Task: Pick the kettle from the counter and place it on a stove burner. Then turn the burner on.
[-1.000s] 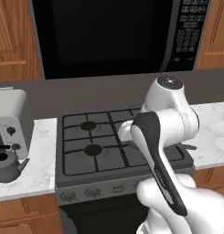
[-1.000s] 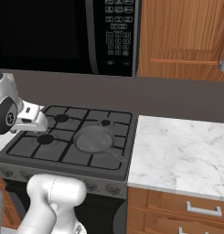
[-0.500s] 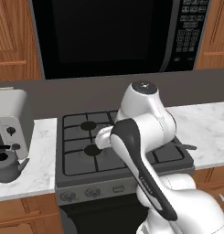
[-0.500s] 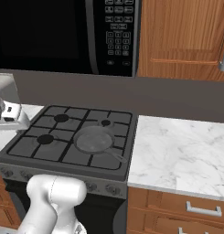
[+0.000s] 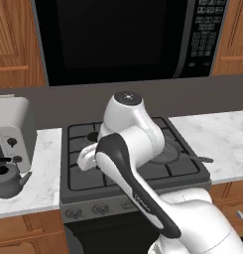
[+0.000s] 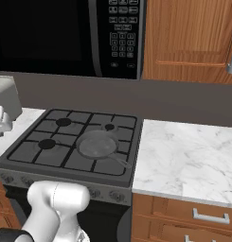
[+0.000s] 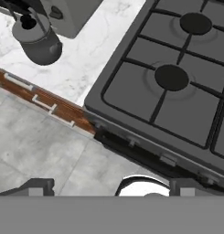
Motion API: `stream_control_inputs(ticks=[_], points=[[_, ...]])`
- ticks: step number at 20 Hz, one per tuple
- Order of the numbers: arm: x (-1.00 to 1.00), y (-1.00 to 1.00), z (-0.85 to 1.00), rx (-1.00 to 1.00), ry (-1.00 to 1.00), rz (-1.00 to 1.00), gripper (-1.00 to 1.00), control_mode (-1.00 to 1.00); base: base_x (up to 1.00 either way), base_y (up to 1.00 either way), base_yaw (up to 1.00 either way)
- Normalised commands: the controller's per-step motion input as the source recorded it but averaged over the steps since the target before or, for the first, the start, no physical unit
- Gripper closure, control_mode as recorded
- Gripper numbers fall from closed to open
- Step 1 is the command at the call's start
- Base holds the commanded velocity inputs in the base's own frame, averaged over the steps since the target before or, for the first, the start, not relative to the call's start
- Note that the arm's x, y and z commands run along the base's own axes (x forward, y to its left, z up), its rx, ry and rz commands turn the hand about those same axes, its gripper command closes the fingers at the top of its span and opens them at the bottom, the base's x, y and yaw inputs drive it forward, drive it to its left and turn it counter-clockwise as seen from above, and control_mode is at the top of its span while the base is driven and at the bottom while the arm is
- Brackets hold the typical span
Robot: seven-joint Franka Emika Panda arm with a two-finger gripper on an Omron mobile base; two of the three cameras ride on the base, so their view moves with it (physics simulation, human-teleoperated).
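The kettle (image 5: 7, 179) sits on the white marble table (image 5: 46, 171) left of the stove, just in front of a grey toaster (image 5: 11, 136), well apart from the near-left burner (image 7: 172, 77), while the gripper (image 7: 111, 185) hangs over the stove's front edge, jaws released and holding nothing.

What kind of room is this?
It looks like a kitchen: there is a gas stove with black burners, a microwave above it, and a kettle on the marble counter.
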Motion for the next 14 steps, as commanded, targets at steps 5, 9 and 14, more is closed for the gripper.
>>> stream_control_inputs(ticks=[5, 9, 14], points=[[0.0, 0.67, -0.08, 0.0, 0.0, 0.16, -1.0, -1.0, 0.0, 0.0, 0.0], [0.01, 0.68, -0.09, 0.0, 0.0, 0.16, -1.0, -1.0, 0.0, 0.0, 0.0], [0.13, 0.58, -0.09, 0.0, 0.0, 0.14, -1.0, -1.0, 0.0, 0.0, 0.0]])
